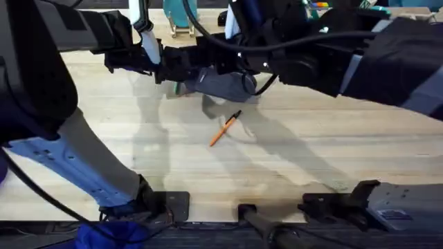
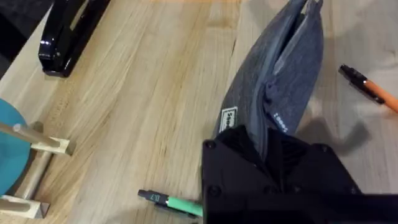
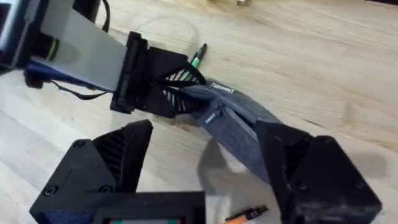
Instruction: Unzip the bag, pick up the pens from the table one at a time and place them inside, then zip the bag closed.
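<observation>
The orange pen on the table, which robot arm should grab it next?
Probably the right. Its gripper is open above the bag, with the orange pen lying free nearby. The left gripper is shut on the bag's end, holding it.

Orange pen on table, near bag

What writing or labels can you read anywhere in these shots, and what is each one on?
"0.7": pale print on the black end of the green pen, lying on the table beside the left claw.
White woven label on the bag, at its seam: printed, too small to read.
Second small white tag along the bag's zipper edge: letters blurred, unreadable.
Orange pen: no legible print.
Black stapler: no readable marking.
</observation>
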